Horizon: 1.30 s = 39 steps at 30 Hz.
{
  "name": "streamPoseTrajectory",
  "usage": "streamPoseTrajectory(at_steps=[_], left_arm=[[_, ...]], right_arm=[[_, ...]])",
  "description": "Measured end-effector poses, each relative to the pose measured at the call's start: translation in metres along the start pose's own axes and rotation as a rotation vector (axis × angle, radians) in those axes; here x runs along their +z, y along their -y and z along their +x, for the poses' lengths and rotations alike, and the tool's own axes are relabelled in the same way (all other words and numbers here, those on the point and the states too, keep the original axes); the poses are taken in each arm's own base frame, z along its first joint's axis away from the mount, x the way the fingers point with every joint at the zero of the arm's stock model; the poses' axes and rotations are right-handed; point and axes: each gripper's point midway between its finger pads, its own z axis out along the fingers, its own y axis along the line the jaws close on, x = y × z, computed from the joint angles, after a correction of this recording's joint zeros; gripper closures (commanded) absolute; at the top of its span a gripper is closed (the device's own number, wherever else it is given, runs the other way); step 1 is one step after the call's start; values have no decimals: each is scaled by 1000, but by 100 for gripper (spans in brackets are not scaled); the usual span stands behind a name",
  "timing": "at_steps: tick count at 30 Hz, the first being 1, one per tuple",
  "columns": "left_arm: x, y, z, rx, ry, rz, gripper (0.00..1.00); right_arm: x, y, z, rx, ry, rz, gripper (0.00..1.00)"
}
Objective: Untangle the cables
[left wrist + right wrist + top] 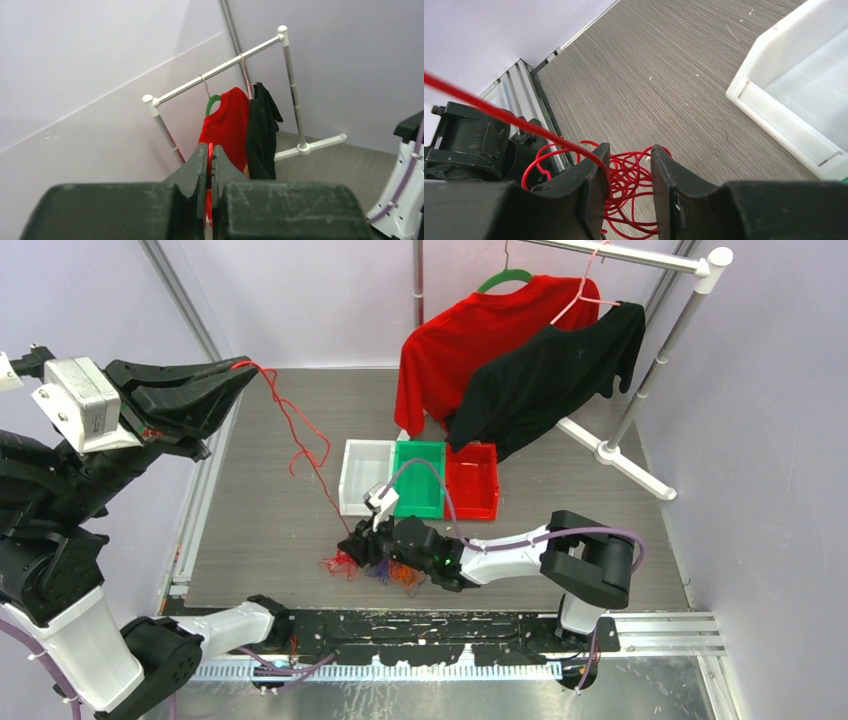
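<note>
The cables (385, 572) lie as a red, orange and purple tangle near the table's front edge. One red cable (300, 440) rises from the tangle to my left gripper (240, 370), which is lifted high at the far left and shut on it. In the left wrist view the red cable (210, 148) is pinched between the closed jaws of the left gripper (210, 156). My right gripper (357, 540) is low over the tangle. In the right wrist view it (628, 167) is open, with red cable loops (631, 182) lying loose between the jaws.
White (347, 480), green (420, 446) and red (492, 480) bins stand side by side behind the tangle. A clothes rack (640, 390) with a red shirt (460, 340) and a black shirt (550, 375) stands at the back right. The white bin (784, 90) is close behind my right gripper.
</note>
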Motion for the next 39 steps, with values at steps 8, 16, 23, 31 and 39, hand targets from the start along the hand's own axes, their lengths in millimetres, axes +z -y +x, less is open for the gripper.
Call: streamPoseTrajectory(at_steps=[8, 16, 23, 31, 39], left_arm=[[-3, -30, -29, 54, 89, -157, 100], [-18, -62, -70, 136, 209, -340, 100], [-33, -101, -120, 260, 364, -554, 100], [-84, -110, -187, 352, 603, -732, 100], [-75, -98, -158, 323, 518, -657, 100]], right_arm=[[-13, 25, 28, 35, -5, 66, 58], [-22, 31, 28, 54, 24, 82, 57], [-43, 51, 51, 59, -11, 141, 56], [-63, 78, 84, 44, -89, 232, 56], [-70, 75, 68, 41, -70, 242, 44]])
